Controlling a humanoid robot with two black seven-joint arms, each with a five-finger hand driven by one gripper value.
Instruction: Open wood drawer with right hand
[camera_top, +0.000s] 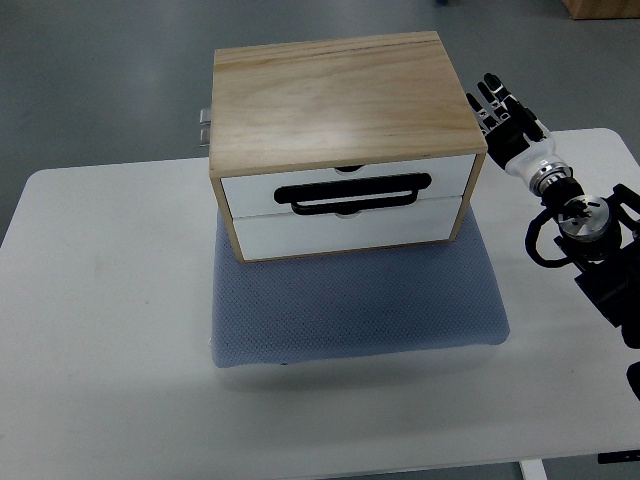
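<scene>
A wooden drawer box (340, 120) sits near the back of a white table (100, 330), its front edge resting on a blue-grey mesh pad (355, 305) that spreads toward the robot. The box has two white drawer fronts stacked one above the other; a black loop handle (355, 192) lies across the seam between them, and it seems to belong to the upper drawer (345, 185), though that is hard to settle from above. Both fronts look flush with the frame, so the drawers appear closed. The right hand (505, 120) comes in from the right edge and hovers just beside the box's right wall, level with its back half — its dark fingers extend straight and relaxed, pointing away from the robot, holding nothing and not touching the handle. The left arm does not show at all. By my reading the task is at its very start: this is the approach stage, with no grasp made. The next move calls for the hand to come round the front right corner of the box, drop to the height of the handle, and turn so the fingers can hook inside the loop — then a straight pull toward the robot, kept gentle enough that the light box does not slide along the pad with it.
</scene>
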